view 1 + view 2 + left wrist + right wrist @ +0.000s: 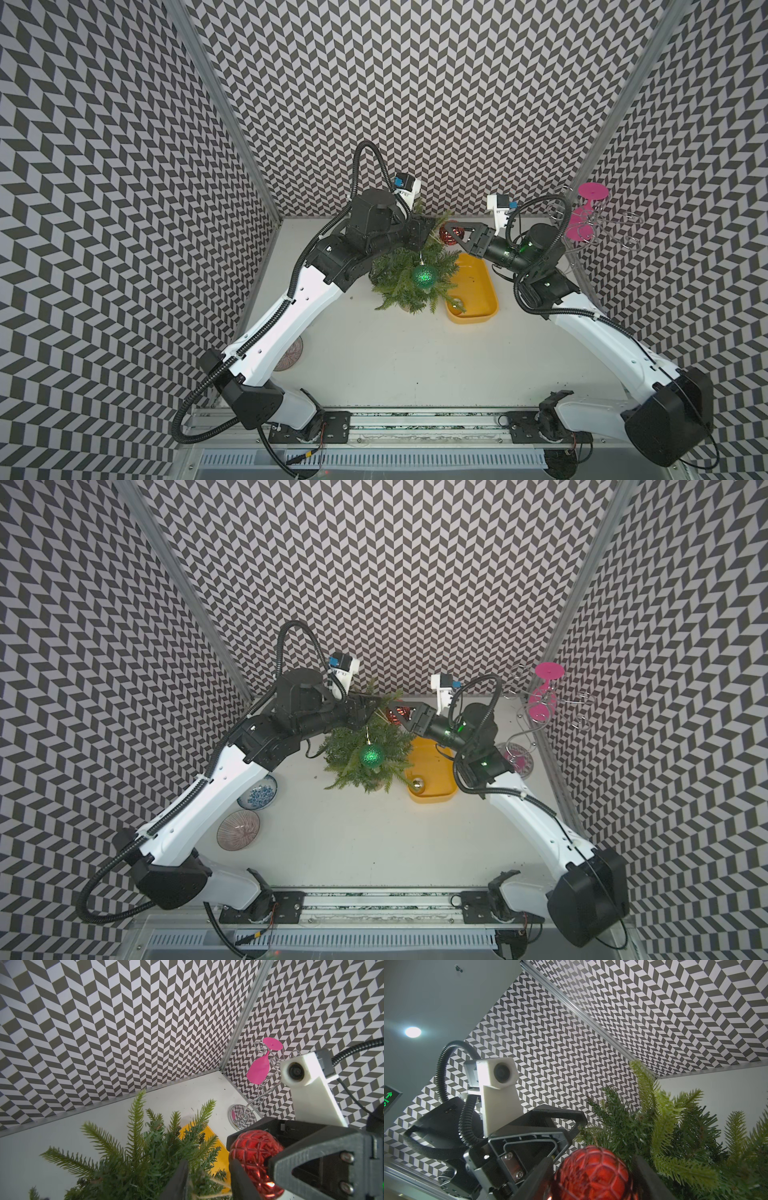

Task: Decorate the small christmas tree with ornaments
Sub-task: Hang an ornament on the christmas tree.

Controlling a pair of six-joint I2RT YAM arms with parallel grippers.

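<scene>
The small christmas tree (397,284) (349,750) stands at the back of the table. A glittery green ornament (424,276) (371,755) hangs on its front. My right gripper (452,235) (591,1176) has its part-open jaws round the patterned red ornament (449,232) (591,1172) (253,1151), held against the tree's upper right side. My left gripper (430,236) (208,1180) reaches over the treetop, its jaws partly closed round a tuft of top branches (199,1180), with pale hanger thread (218,1188) running between them. A pale gold ornament (457,303) (417,785) lies in the yellow tray.
The yellow tray (480,282) (440,771) sits right of the tree, under my right arm. A wire rack with pink glasses (590,216) (544,692) stands in the back right corner. Two bowls (257,796) (239,829) lie by my left arm. The patterned walls are close behind.
</scene>
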